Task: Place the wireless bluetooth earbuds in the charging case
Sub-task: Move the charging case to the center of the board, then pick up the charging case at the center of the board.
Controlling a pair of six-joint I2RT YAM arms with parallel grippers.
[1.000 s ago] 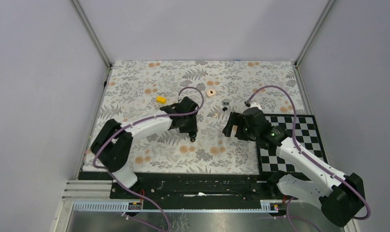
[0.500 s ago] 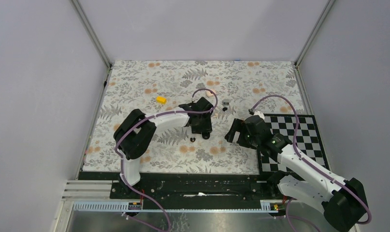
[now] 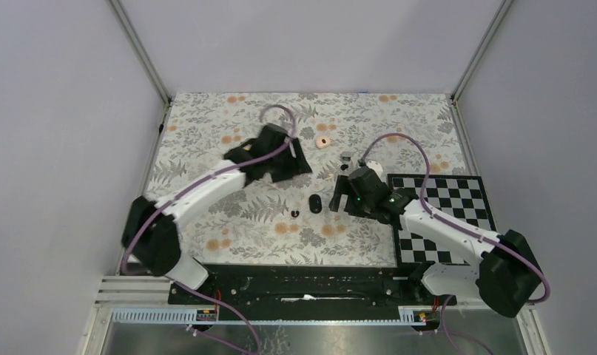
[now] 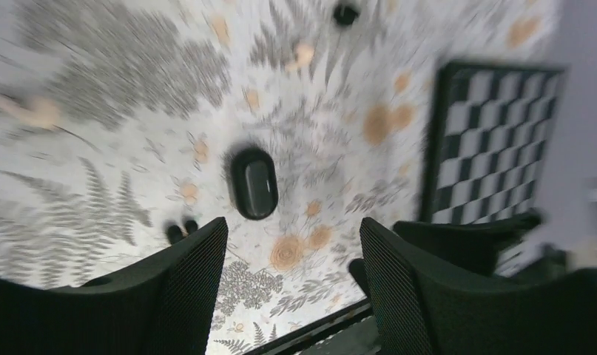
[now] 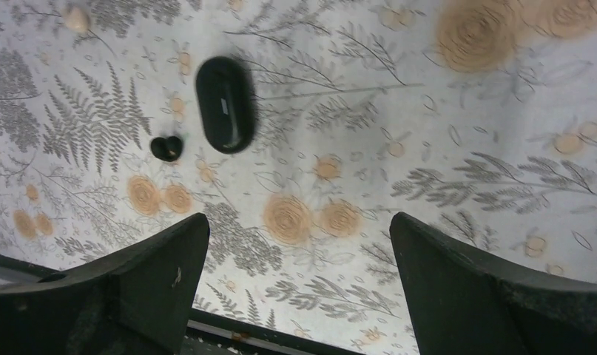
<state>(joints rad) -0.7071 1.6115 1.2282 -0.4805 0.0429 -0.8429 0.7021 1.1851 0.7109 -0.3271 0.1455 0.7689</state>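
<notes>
The charging case (image 3: pixel 315 203) is a glossy black oval lying shut on the floral mat, also seen in the left wrist view (image 4: pixel 254 183) and the right wrist view (image 5: pixel 225 103). The two tiny black earbuds (image 3: pixel 294 214) lie together just left of it (image 4: pixel 181 229) (image 5: pixel 166 148). My left gripper (image 3: pixel 289 166) hangs above the mat, behind and left of the case, open with nothing between its fingers (image 4: pixel 291 244). My right gripper (image 3: pixel 339 200) sits low just right of the case, wide open and empty (image 5: pixel 299 237).
A peach disc (image 3: pixel 322 142) lies at the back of the mat, and a small grey metallic piece (image 3: pixel 347 157) lies behind the right gripper. A checkerboard (image 3: pixel 447 200) covers the right side under the right arm. Another small black item (image 4: pixel 345 12) lies farther back.
The left gripper has opened and pulled up and back to the left, leaving the case on the mat. The right gripper has moved left, close to the case.
</notes>
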